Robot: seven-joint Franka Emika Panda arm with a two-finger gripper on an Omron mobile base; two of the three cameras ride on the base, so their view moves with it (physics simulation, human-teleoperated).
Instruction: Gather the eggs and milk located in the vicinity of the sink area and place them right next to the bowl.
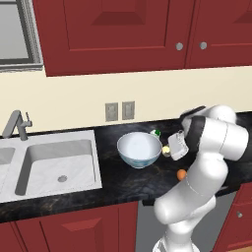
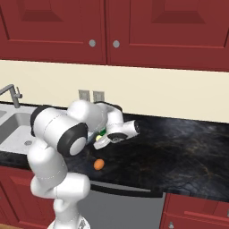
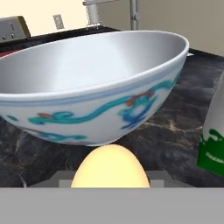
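Observation:
My gripper [image 1: 168, 149] is shut on the pale yellow egg [image 3: 110, 167], just to the right of the bowl [image 1: 140, 149] and low over the black counter. In the hand view the egg sits close in front of the bowl [image 3: 96, 87], whose white wall carries a blue-green pattern. The milk [image 1: 156, 133], white with a green lower part, stands behind the bowl's right rim, and appears at the right edge of the hand view [image 3: 214, 140]. An orange egg [image 1: 181, 173] lies on the counter nearer the front edge, also seen in the right base view [image 2: 99, 164].
The sink [image 1: 59, 162] with its grey faucet [image 1: 17, 123] lies left of the bowl. Two wall outlets [image 1: 119, 111] sit above the counter, under the red cabinets. The black counter [image 2: 179, 152] stretches away to the right.

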